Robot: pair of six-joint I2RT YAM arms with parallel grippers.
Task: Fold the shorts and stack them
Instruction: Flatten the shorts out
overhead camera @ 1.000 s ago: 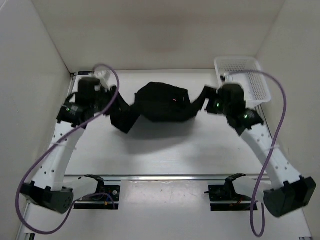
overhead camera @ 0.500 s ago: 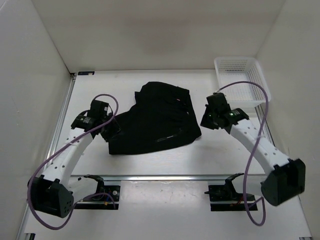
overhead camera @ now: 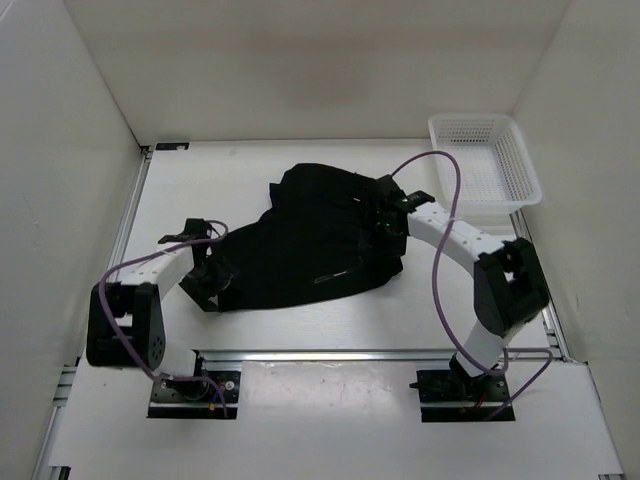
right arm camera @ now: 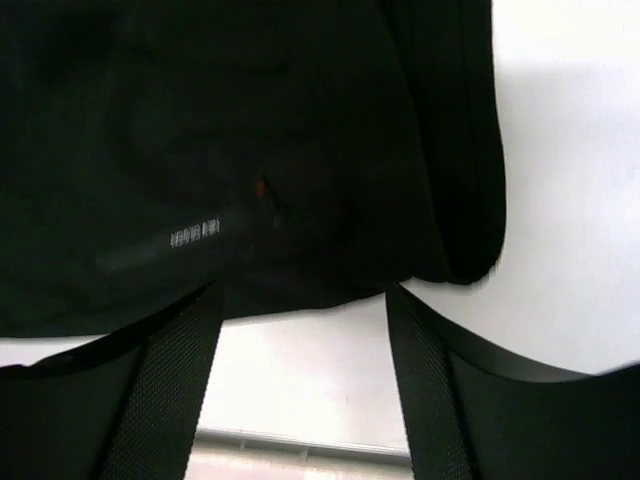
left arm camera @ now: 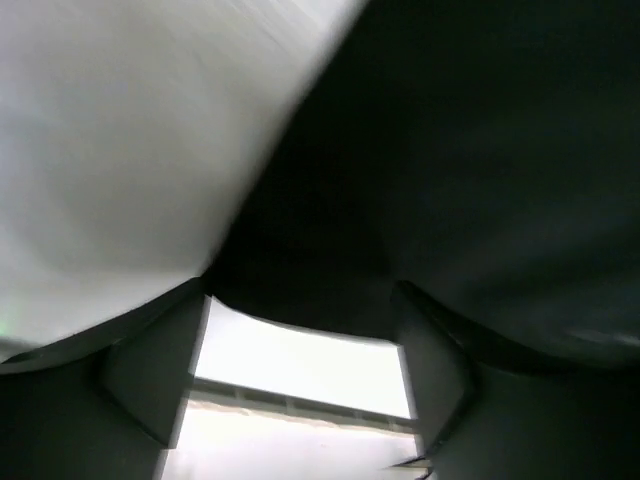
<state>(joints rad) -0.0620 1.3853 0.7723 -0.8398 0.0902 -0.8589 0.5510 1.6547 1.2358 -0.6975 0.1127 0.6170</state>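
Observation:
The black shorts (overhead camera: 310, 245) lie spread flat in the middle of the table, with a rumpled layer at the back. My left gripper (overhead camera: 207, 283) sits low at their front left corner, open. In the left wrist view both fingers (left arm camera: 150, 370) frame bare table, and the dark cloth (left arm camera: 470, 150) lies just past the tips of the gripper (left arm camera: 300, 300). My right gripper (overhead camera: 388, 215) hovers at the shorts' right edge, open. In the right wrist view the shorts (right arm camera: 250, 130) and their small white mark (right arm camera: 197, 234) lie beyond the open gripper (right arm camera: 303, 295), nothing between its fingers.
A white mesh basket (overhead camera: 485, 160) stands at the back right corner. White walls close the table on the left, back and right. A metal rail (overhead camera: 330, 353) runs along the near edge by the arm bases.
The shorts, held up stretched between both grippers a second ago, now lie flat on the table. Both grippers have let go; the left arm drew back, the right swung left.

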